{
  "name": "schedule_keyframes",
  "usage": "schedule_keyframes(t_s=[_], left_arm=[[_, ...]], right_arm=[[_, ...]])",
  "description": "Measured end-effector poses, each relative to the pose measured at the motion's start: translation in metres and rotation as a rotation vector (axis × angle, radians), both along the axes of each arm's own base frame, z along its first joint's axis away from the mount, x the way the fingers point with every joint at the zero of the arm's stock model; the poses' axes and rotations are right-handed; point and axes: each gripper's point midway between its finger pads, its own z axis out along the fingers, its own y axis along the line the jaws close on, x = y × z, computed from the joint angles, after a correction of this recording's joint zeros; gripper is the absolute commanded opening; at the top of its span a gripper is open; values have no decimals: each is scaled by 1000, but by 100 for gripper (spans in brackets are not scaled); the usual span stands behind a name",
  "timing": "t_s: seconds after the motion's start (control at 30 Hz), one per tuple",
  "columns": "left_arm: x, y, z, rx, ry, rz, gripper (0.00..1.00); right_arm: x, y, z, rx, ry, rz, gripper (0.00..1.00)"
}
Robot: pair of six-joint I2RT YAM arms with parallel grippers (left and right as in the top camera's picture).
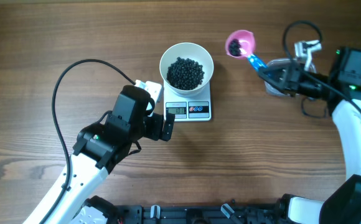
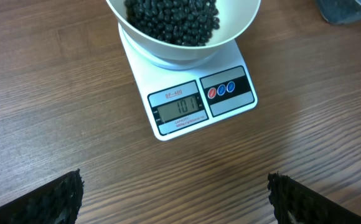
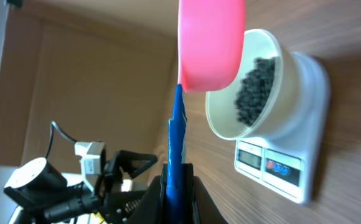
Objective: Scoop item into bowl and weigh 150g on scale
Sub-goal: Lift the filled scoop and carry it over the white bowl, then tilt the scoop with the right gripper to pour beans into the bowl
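Tabletop (image 1: pixel 31 62): brown wood grain; carries everything listed below.

Left arm (image 1: pixel 99 140): parked on the near side of the scale, wrist camera facing the display, probably so the reading can be watched while the bowl fills. Left jaws: spread wide, holding nothing and touching nothing, tips over bare tabletop just in front of the scale.

Bowl (image 1: pixel 166 57): white and round, seated on the scale platform and overhanging it. It sits there so that whatever goes in is weighed directly.

Beads (image 1: pixel 185 73): small, black and round, heaped in the bottom of the bowl with the white wall showing above them. A few more lie in the scoop.

Scale (image 1: pixel 199 109): small white rectangle directly under the bowl. The display (image 2: pixel 179 106) and buttons poke out toward the left arm. The display appears to read 101, which is judged short of the target, so more scooping is likely needed.

Scoop (image 1: pixel 249 38): pink cup on a blue handle (image 1: pixel 256 61), held in the air to the right of the bowl and clear of its rim. It is roughly level in the overhead view, with a small load of beads inside. The position suits either carrying toward the bowl or pausing beside it; which one cannot be told.

Clear container (image 1: pixel 272 87): mostly hidden beneath the right arm, contents not legible.

Right arm (image 1: pixel 355 124): reaches in from the right edge. Right jaws: pressed together on the blue handle near its end, pinching it firmly.
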Motion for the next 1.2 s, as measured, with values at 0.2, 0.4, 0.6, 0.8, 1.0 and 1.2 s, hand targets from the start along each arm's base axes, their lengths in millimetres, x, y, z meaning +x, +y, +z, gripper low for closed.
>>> schedule_keyframes(t_s=[0.2,0.4,0.6,0.8,1.0,1.2], left_arm=[[0,0,0,0,0,0,100],[0,0,0,0,0,0,100],[0,0,0,0,0,0,100],[0,0,0,0,0,0,100],[0,0,0,0,0,0,100],[0,0,0,0,0,0,100]], right_arm=[[3,42,1,-37,-16,67,4],[7,66,-19,-168,-14,47,4],[15,76,-40,-376,-124,28,4],[19,85,-53,-563,-279,68,4],[15,97,-57,-669,-419,147,4],[17,101,-64,-819,-551,202,4]])
